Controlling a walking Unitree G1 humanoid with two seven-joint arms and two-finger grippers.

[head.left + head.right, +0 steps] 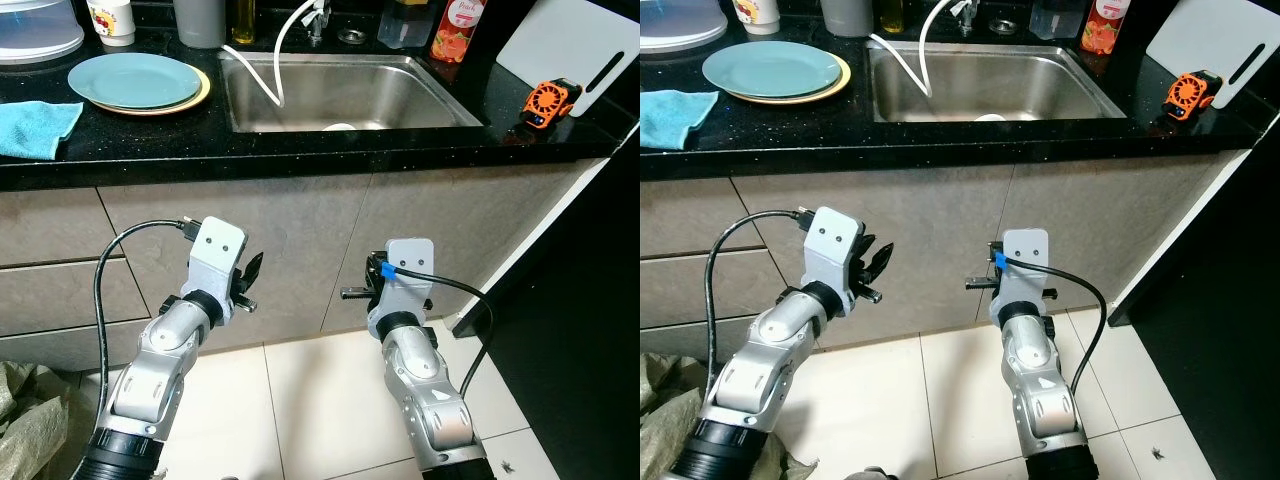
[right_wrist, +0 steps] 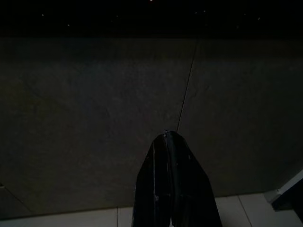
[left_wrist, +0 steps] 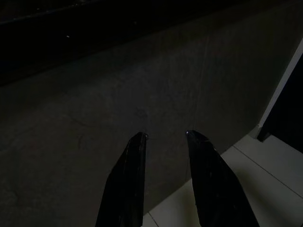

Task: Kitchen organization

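Observation:
I stand before a black kitchen counter with a steel sink set in it. A teal plate lies stacked on a yellow one at the counter's left, beside a teal cloth. Both arms are held low in front of the grey cabinet doors. My left gripper is open, its fingers apart and holding nothing. My right gripper is shut with nothing in it, pointing at the seam between two cabinet doors.
Behind the sink stand a tap with a white hose, a red bottle and a grey cup. A white cutting board and an orange gadget sit at the right. A mug stands back left. A sack lies on the tiled floor.

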